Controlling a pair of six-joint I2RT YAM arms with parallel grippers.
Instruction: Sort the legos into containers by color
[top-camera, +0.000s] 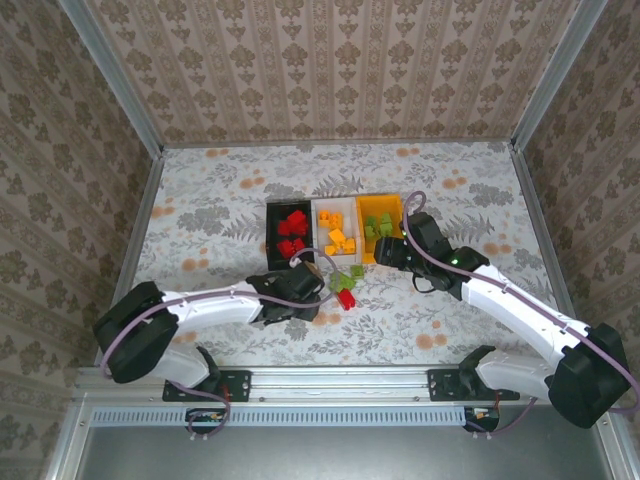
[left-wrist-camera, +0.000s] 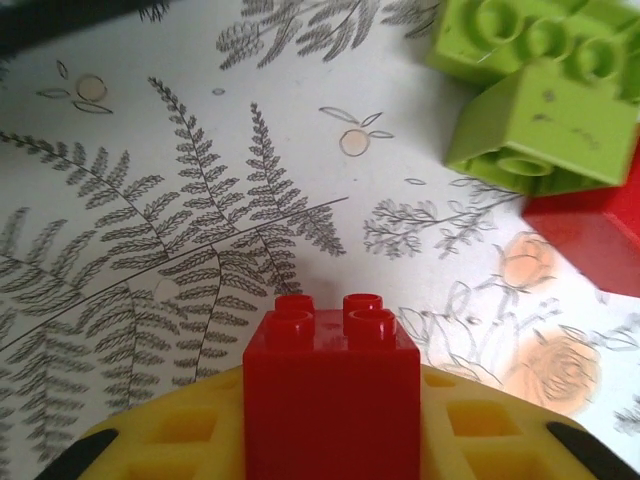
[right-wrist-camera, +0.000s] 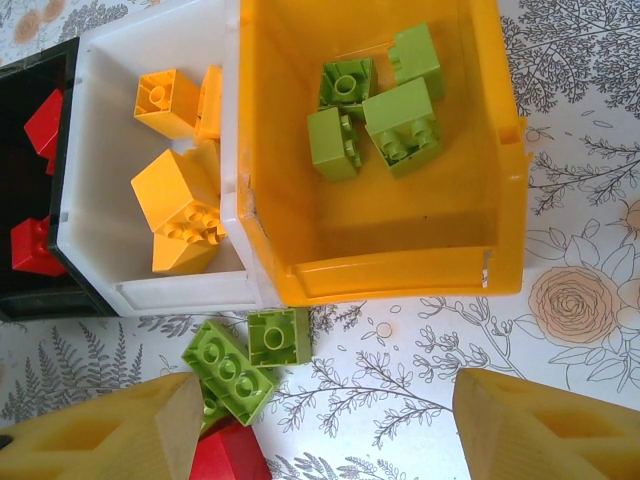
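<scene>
Fern-printed surface (top-camera: 200, 210) holds the bins (top-camera: 328, 214) side by side, reds (top-camera: 291, 232) already in the black bin (top-camera: 270, 236), so the left tool (top-camera: 320, 282), clenched on a red lego (left-wrist-camera: 331, 395), is likely bound there; the right tool (right-wrist-camera: 325, 430) hangs released to the right of loose green legos (right-wrist-camera: 232, 368).

Counter (top-camera: 200, 200) left of black bin (top-camera: 271, 235) bare, wide room for tool; strip far of bins bare up to far wall (top-camera: 340, 70); far-right corner bare too. Black bin, white bin (top-camera: 323, 212) and orange bin (top-camera: 391, 208) touch side by side; no passage between. Loose legos (top-camera: 347, 284) cluster just near of white and orange bins, hemmed by left tool (top-camera: 322, 275) on left, right tool (top-camera: 388, 255) on right. Left arm (top-camera: 200, 305) and right arm (top-camera: 510, 295) slant across near counter. Gap between right tool's fingers (right-wrist-camera: 540, 420) free; bare counter beneath.
</scene>
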